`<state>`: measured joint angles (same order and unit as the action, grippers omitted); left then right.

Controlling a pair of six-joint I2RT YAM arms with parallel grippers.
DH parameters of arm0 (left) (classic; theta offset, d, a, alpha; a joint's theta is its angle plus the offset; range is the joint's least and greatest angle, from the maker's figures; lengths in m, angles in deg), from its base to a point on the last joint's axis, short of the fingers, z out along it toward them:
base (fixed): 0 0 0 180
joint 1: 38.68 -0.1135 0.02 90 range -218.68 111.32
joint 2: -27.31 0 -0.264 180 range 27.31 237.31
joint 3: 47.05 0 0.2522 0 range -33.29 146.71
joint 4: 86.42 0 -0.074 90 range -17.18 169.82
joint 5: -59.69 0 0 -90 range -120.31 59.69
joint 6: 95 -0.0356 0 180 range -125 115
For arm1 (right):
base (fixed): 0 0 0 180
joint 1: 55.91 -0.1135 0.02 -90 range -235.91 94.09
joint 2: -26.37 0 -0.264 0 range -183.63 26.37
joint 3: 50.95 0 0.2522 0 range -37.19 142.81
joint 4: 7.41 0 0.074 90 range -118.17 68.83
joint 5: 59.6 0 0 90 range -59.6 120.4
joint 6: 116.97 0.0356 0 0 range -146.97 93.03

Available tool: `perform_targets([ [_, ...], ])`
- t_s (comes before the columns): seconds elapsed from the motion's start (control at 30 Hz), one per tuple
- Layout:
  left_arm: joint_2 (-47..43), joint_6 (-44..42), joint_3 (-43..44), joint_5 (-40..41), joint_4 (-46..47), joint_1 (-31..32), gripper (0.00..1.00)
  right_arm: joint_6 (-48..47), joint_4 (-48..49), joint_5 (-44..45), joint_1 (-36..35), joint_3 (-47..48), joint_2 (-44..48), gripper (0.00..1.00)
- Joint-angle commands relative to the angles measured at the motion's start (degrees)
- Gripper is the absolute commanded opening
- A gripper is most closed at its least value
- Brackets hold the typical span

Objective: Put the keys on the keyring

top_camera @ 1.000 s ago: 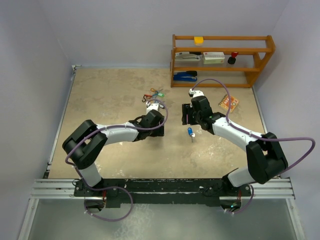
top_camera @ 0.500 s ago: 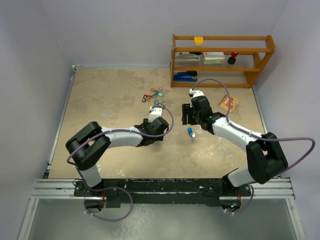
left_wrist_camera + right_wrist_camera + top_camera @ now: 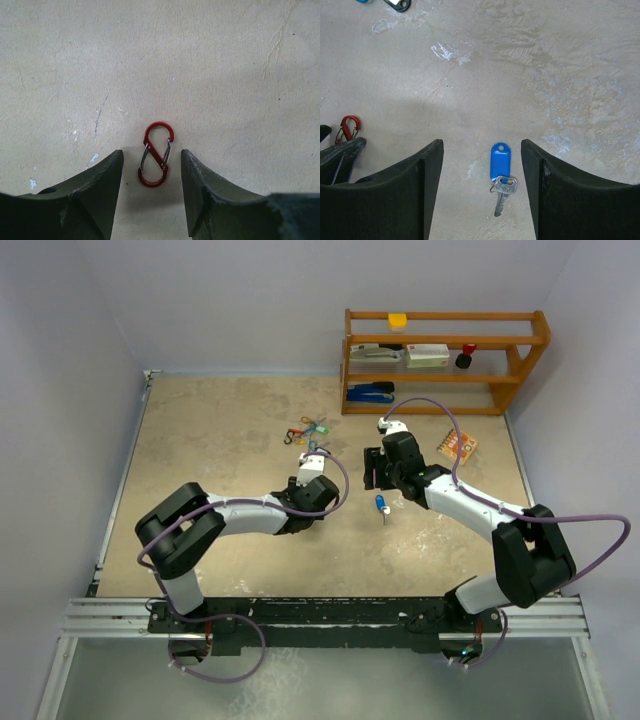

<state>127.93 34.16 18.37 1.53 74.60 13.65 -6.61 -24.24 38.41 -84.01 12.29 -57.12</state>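
- Between the fingers of my left claw (image 3: 151, 167), a red S-shaped clip (image 3: 156, 161) lies flat on the bench (image 3: 225, 75). The jaws stand apart and touch neither side of it.
- My right claw (image 3: 481, 150) is wide and holds nothing. A blue-tagged key (image 3: 500, 167) lies on the bench below its raised fingers.
- I see the other keys (image 3: 311, 428) bunched together farther back on the bench.

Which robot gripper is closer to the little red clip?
The left one. The left gripper has the red clip lying on the table between its open jaws, not touched. The right gripper is off to the side, over the blue-tagged key.
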Motion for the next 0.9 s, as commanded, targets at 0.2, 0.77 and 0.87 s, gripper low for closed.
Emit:
perform_targets([
  [0.2,4.17,-1.19,-1.12,-2.34,-3.55,0.04,0.28,-0.25,1.31,0.58,0.15,0.54,1.74,0.66],
  [0.77,-0.89,-4.86,3.34,3.02,-8.71,-0.05,0.00,-0.32,-1.14,1.72,0.16,0.80,1.08,0.66],
  [0.87,-1.52,-7.07,6.85,5.05,-9.01,-0.36,0.00,-0.17,-2.93,1.80,0.15,1.05,0.18,0.65],
])
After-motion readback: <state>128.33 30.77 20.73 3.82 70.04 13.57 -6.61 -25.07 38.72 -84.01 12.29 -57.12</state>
